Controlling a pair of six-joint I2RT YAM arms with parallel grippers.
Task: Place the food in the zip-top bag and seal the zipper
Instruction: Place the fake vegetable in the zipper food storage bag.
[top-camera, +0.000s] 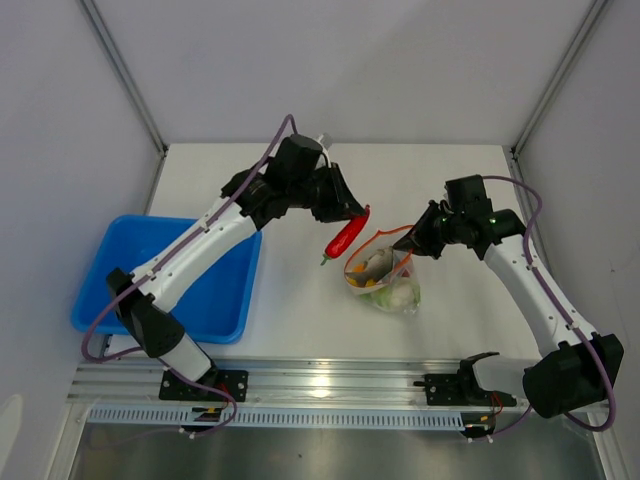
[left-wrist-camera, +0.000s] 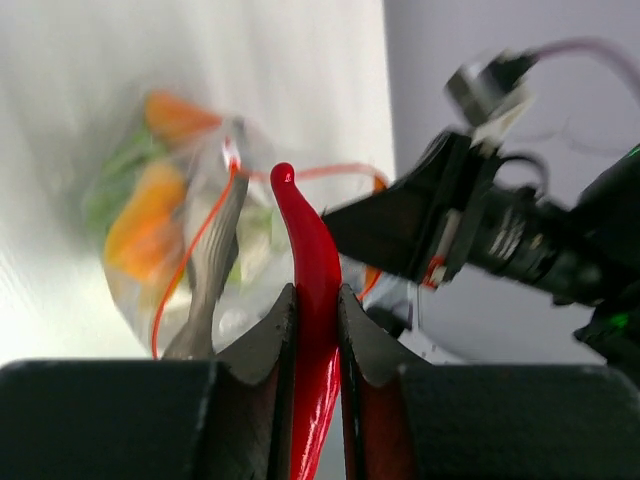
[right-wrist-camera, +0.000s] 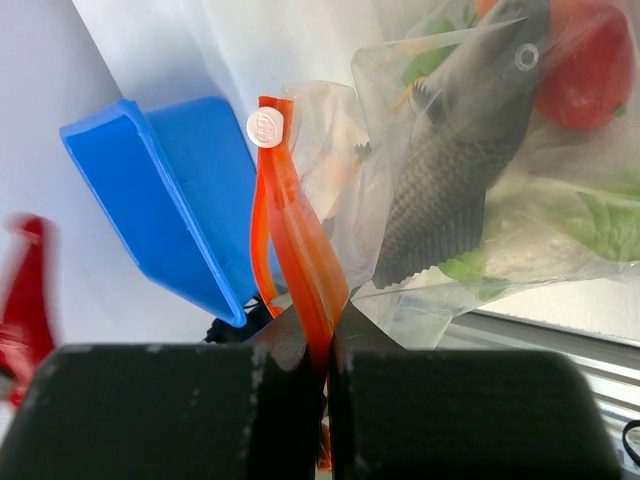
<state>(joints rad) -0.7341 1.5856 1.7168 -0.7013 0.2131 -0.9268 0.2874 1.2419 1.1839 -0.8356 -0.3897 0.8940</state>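
Left wrist: glossy, tapered red chili (left-wrist-camera: 312, 290)

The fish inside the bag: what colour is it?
Grey fish with a darker scale pattern and dark fins; clearest in the right wrist view.

chili (left-wrist-camera: 312, 290): red, glossy, long and tapered; clamped near the tip between the jaws of the left gripper (left-wrist-camera: 317, 295), its thin end poking out past the fingertips toward the bag; outside the bag.
bag (top-camera: 385, 280): clear, crinkly, upright with the mouth open; just beyond the chili's tip, its mouth edge reaching to the right gripper (right-wrist-camera: 318, 320).
zipper (right-wrist-camera: 295, 240): thin red-orange strip along the mouth, with a small white round tab; pinched between the right jaws, its two sides parting just beyond them.
fish (right-wrist-camera: 460, 170): grey, scaled; inside the bag, near the right jaws, head away from them.
fruit (right-wrist-camera: 585, 60): red-orange; inside, past the fish's head.
leaves (right-wrist-camera: 600, 220): green; inside, beside the fish.
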